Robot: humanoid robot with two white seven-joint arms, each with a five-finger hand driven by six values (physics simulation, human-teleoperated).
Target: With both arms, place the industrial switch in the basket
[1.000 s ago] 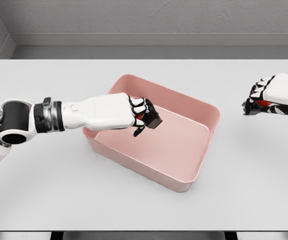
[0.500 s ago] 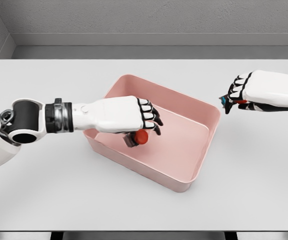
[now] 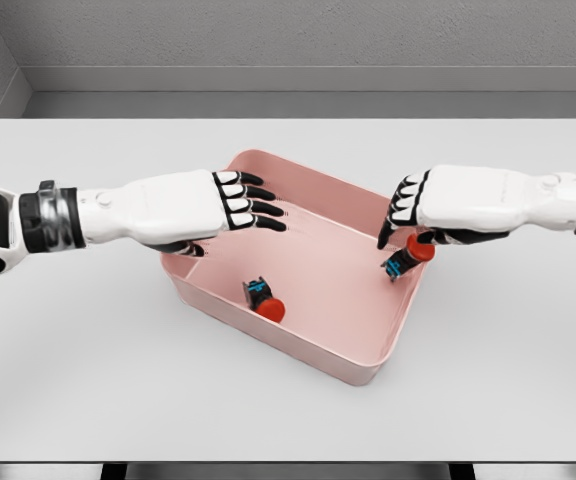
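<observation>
A pink basket point(image 3: 306, 348) stands in the middle of the white table. One industrial switch point(image 3: 264, 300), dark with a red button, lies on the basket floor near the front left wall. My left hand point(image 3: 258, 208) hovers over the basket's back left rim, fingers spread and holding nothing. My right hand point(image 3: 400, 225) reaches over the basket's right side with its fingers uncurled and pointing down. A second switch point(image 3: 409, 259) hangs just under its palm, above the basket floor by the right wall.
The white table point(image 3: 118, 380) stretches wide on both sides of the basket. A grey wall point(image 3: 288, 40) runs behind its back edge. Both forearms cross the table at about the height of the basket's rim.
The left hand let its switch drop into the basket, then lifted and drew back left. The right hand travelled left over the basket with the second switch and loosened its fingers.
</observation>
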